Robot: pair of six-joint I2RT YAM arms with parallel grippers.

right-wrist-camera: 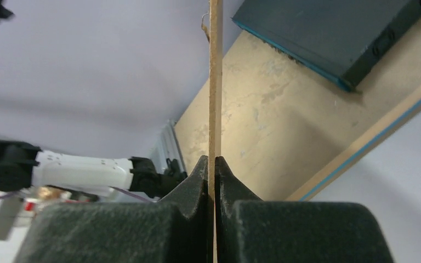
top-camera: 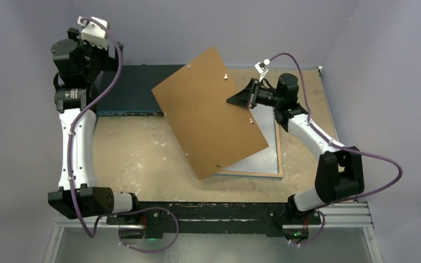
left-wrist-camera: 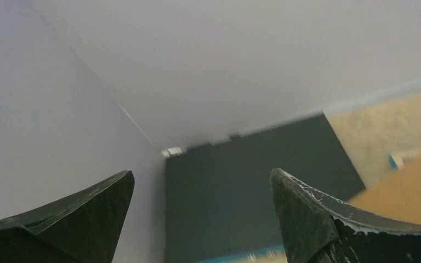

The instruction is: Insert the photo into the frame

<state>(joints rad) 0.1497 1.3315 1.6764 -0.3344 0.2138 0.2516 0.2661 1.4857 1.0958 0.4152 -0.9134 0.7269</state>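
My right gripper (top-camera: 240, 100) is shut on the right edge of the plain brown backing board (top-camera: 208, 112) and holds it tilted above the table. In the right wrist view the board (right-wrist-camera: 215, 82) is edge-on between my shut fingertips (right-wrist-camera: 215, 159). The frame (top-camera: 280, 153) lies flat at the right, back up, half covered by the board; its wood-coloured rim with a blue line shows in the right wrist view (right-wrist-camera: 362, 145). A pale grey surface fills it. The balloon photo is not visible in any view. My left gripper (left-wrist-camera: 200, 172) is open and empty over the dark box.
A dark flat box (top-camera: 129, 90) with a blue edge lies at the back left against the wall, also in the left wrist view (left-wrist-camera: 241, 203) and the right wrist view (right-wrist-camera: 329, 38). Walls close the back and both sides. The left arm (top-camera: 79, 142) stands folded along the left edge.
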